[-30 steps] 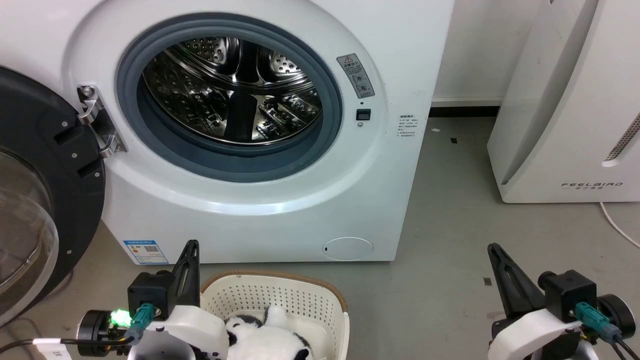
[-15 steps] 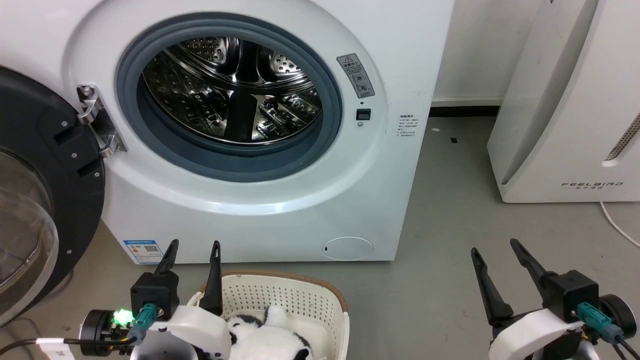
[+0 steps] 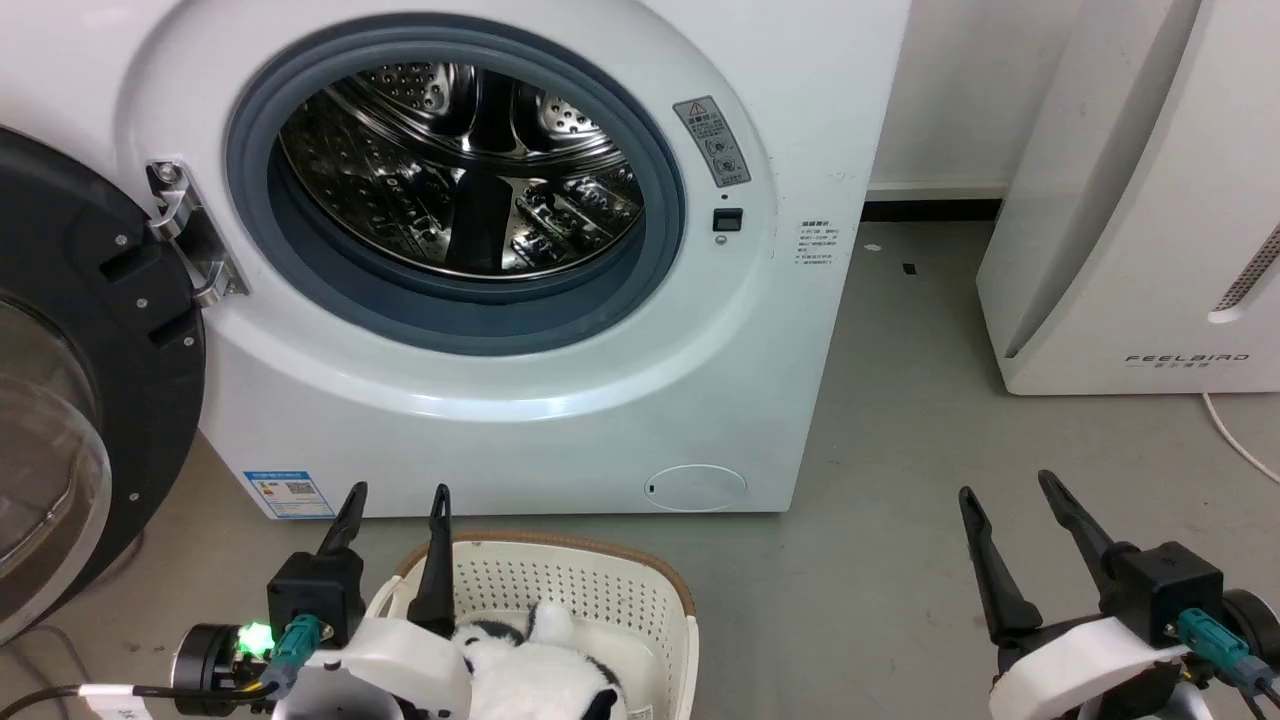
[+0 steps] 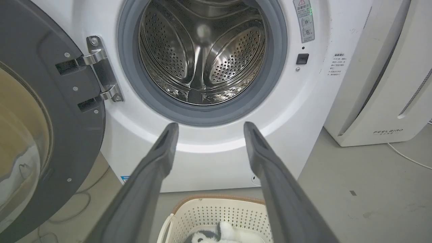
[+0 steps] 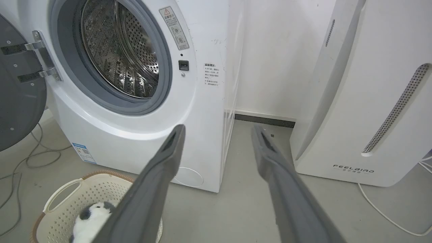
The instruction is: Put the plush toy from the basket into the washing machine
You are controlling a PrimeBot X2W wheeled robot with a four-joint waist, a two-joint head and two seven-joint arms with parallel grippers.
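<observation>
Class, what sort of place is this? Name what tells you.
Probably an indoor laundry area: a front-loading washing machine with its door open, a perforated laundry basket on the grey floor, and a white FEELBIRD appliance beside the machine.

Shows a tall white appliance (image 3: 1130, 200) at the right, upright on the grey floor (image 3: 900, 400), lettered FEELBIRD low on its front, with a slanted perforated vent strip on its face. Behind, a white wall (image 3: 950, 90) with a black baseboard (image 3: 930, 210) along its foot. Beside the appliance's base, a thin white cable (image 3: 1235, 440) curving over the floor. At the left, grey cables (image 5: 33, 157) lying in loose loops. Near the baseboard, a small dark scrap (image 3: 908, 268).
</observation>
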